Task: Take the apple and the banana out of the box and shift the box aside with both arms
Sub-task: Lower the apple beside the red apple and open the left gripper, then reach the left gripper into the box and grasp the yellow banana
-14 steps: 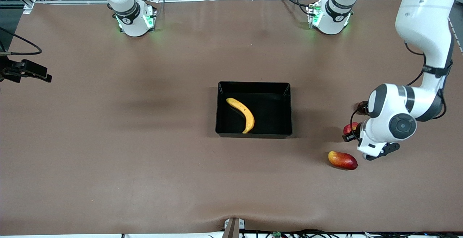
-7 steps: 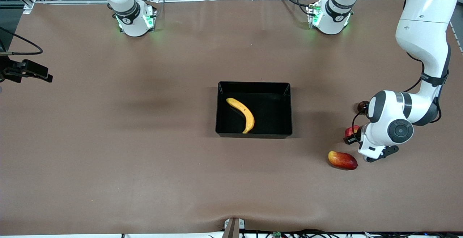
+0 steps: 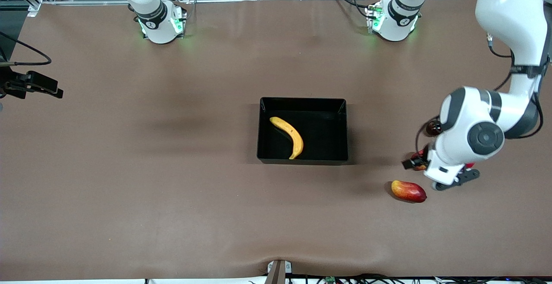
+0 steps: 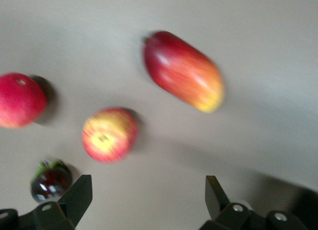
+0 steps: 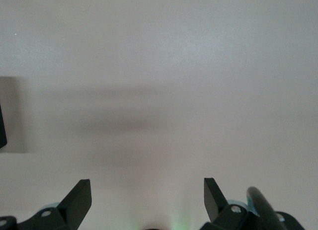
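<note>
Bananas first: you have the long curved yellow banana [image 3: 289, 136] lying inside the black glossy rectangular open-top plastic box [image 3: 302, 159], which sits in the middle of the brown table [image 3: 172, 180]. Toward the left arm's end of the table you will find a cluster of fruit. The small round apple, red with yellow streaks [image 4: 109, 134], rests on the bare surface, and in your front view it is almost wholly hidden by the left arm's wrist, so rely on the left wrist view for it. Just beside it you can see a plain red round fruit [image 4: 20, 100] and a small dark glossy round fruit with green leaves [image 4: 50, 182], each apart from the apple. An elongated red and yellow mango-shaped fruit [image 3: 408, 191] lies nearer to the front camera than the rest of the cluster, also untouched. Your left gripper [image 4: 147, 196] hangs over this cluster with its two fingers spread wide and nothing between them; the streaked apple lies just ahead of one finger rather than in the gap. Your right gripper [image 5: 147, 196] waits over bare table at the right arm's end, its fingers likewise parted and carrying nothing, and only bare table shows under it.
</note>
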Available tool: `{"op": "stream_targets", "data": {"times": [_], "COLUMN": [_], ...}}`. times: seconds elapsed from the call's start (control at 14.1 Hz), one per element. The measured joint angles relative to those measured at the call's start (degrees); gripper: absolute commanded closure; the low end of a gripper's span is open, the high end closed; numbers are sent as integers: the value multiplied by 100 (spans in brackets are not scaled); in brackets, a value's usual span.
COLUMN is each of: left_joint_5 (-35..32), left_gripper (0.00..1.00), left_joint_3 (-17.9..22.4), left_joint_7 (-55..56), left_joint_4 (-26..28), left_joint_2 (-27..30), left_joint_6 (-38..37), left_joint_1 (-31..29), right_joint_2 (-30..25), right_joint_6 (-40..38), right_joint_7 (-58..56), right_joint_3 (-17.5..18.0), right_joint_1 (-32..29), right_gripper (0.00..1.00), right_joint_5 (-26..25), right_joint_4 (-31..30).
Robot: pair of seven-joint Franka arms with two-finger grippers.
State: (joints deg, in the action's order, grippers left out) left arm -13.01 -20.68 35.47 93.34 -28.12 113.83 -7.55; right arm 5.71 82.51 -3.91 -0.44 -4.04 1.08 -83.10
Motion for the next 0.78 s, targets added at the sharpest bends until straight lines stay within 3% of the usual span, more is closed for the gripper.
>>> {"op": "stream_targets", "data": {"times": [0.28,0.78], "left_joint_5": [53,-67], "left_gripper": [0,0], "left_joint_3": [-878,-873], "left_joint_7": [776,1993], "left_joint_4": [58,-578], "left_joint_2": [40,-898], "left_joint_6": [-47,511], "left_joint_1": [278,2023], "right_joint_2": [0,0], "right_joint_6": [0,0], "right_joint_7": [0,0], "right_joint_3": [2,7], "right_joint_1": [1,5], "right_gripper": [0,0], "right_joint_5": [0,0], "right_joint_4": [0,-2]}}
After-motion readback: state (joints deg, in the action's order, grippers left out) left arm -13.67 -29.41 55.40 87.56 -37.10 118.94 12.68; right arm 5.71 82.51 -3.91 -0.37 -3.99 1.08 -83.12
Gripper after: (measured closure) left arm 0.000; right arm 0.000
